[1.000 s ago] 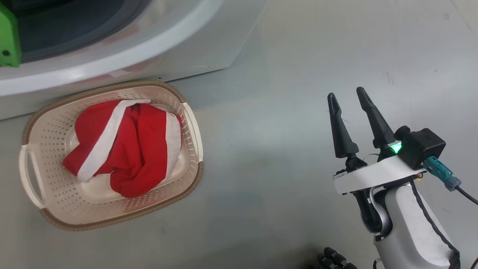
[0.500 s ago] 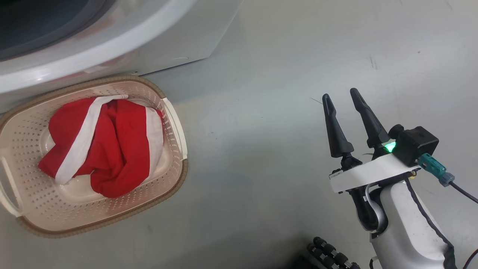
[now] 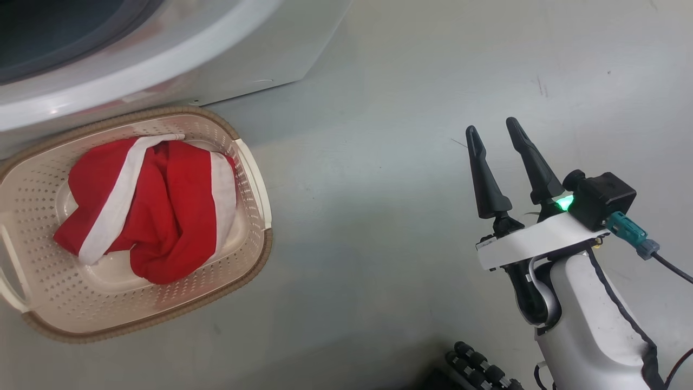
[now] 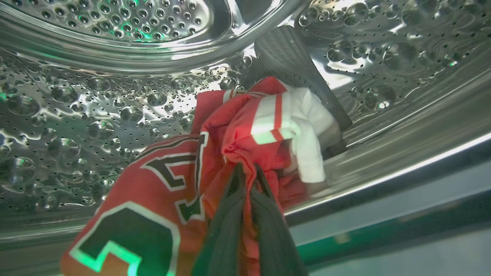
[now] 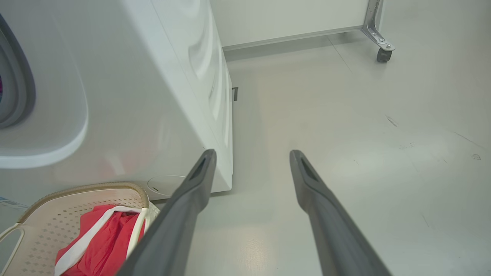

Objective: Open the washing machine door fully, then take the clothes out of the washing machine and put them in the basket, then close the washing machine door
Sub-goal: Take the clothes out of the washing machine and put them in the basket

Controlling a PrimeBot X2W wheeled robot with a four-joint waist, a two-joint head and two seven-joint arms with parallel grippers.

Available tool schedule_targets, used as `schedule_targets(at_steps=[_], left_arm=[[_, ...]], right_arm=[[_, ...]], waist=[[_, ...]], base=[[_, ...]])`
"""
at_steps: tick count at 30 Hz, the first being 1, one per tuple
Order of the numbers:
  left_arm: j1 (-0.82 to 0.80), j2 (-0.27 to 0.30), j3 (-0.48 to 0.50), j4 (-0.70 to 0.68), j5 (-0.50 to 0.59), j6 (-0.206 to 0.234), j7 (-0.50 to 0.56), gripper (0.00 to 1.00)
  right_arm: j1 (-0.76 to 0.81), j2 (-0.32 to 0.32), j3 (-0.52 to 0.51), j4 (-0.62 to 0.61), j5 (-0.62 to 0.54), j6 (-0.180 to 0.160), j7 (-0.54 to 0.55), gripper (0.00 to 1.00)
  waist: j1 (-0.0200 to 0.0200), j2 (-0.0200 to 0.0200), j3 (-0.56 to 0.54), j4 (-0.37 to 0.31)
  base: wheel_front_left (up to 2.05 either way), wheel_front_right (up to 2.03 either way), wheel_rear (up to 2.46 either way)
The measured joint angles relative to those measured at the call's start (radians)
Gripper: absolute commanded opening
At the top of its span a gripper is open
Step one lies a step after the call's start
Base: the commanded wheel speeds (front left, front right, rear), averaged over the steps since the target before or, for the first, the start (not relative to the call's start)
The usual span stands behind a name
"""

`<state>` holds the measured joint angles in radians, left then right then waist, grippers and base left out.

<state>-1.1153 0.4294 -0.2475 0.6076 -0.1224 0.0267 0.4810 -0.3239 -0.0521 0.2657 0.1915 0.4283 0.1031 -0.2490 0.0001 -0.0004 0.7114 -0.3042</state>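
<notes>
Here, left hand (image 4: 247, 169) pinches the red jersey (image 4: 161, 191) inside the steel drum (image 4: 76, 115); right hand (image 3: 491, 126) hangs spread wide.

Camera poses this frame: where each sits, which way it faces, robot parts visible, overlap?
Head view: on the head, facing down at floor, basket with red garment, washing machine front; open right gripper lower right.
Left wrist view: on left wrist, inside the drum, looking along the left gripper, shut on a red jersey.
Right wrist view: on right wrist, facing the machine's corner over the floor; open fingers show.
Shared: head and right wrist see basket, garment, machine.
</notes>
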Motion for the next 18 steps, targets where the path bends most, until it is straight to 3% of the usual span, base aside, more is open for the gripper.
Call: schedule_targets(at_steps=[18], left_arm=[[0.045, -0.106, 0.053, -0.004, -0.064, 0.022, -0.276, 0.0]], right_arm=[[-0.004, -0.004, -0.053, 0.014, -0.01, 0.0, 0.0, 1.0]], waist=[[0.0, 0.0, -0.046, 0.064]], base=[[0.0, 0.0, 0.0]])
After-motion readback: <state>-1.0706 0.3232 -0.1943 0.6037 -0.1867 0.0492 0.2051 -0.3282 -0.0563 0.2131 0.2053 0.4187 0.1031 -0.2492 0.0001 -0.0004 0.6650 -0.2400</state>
